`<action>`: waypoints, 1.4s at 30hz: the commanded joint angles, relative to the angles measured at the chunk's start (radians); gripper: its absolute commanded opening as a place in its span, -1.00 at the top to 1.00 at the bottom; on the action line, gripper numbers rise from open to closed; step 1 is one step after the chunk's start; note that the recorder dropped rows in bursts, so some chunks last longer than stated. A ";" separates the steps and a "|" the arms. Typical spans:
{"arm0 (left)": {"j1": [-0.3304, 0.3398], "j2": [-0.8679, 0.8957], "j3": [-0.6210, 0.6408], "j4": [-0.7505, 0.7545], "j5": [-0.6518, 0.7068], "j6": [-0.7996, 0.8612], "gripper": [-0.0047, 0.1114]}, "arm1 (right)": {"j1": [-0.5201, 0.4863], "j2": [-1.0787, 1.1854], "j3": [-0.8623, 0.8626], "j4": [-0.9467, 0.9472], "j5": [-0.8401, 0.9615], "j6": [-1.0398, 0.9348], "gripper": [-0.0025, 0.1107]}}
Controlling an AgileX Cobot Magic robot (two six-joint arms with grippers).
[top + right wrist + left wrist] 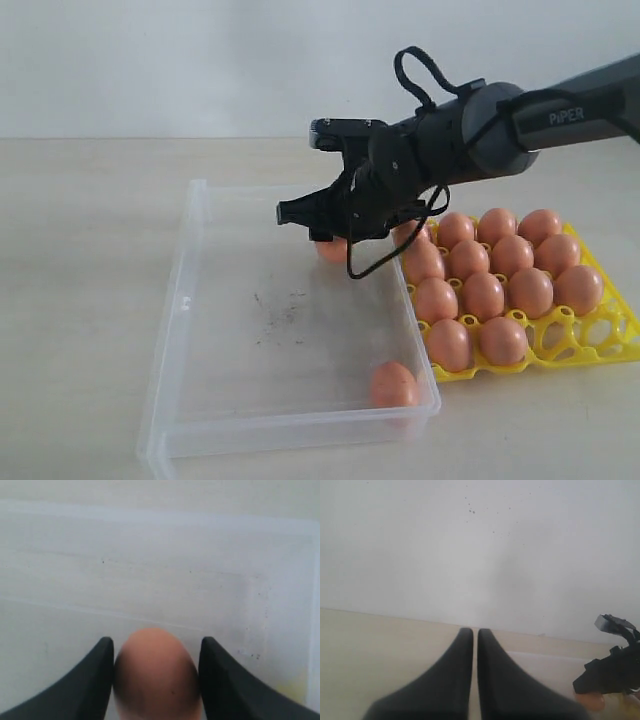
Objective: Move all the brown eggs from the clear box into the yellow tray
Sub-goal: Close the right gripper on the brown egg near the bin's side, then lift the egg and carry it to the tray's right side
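Right hand (322, 232) low inside clear box (188, 300), middle of frame, pinching one brown egg (156, 675) between both fingers. Lifted or not, hard to tell. Arm reaches in from upper right, hand tipped down. Other egg (393, 384) lies in box's lower right corner. Yellow tray (600, 335) on desk (80, 250), right of box, nearly full; two cups at lower right empty. Left hand (475, 636) pressed together, holding nothing.

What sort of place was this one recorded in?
Likely a robotics lab bench rather than a kitchen: bare pale tabletop, blank white wall, plus a clear box and yellow tray of brown eggs.
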 commanded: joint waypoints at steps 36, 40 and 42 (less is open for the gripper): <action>-0.008 -0.003 -0.003 -0.011 -0.016 -0.007 0.85 | -0.002 -0.532 1.271 0.519 -1.264 -0.168 0.96; -0.008 -0.003 -0.003 -0.011 -0.016 -0.007 0.85 | -0.002 -0.454 1.239 0.587 -1.235 -0.165 0.96; -0.008 -0.003 -0.003 -0.011 -0.016 -0.007 0.85 | -0.002 -0.445 1.239 0.615 -1.216 -0.167 0.96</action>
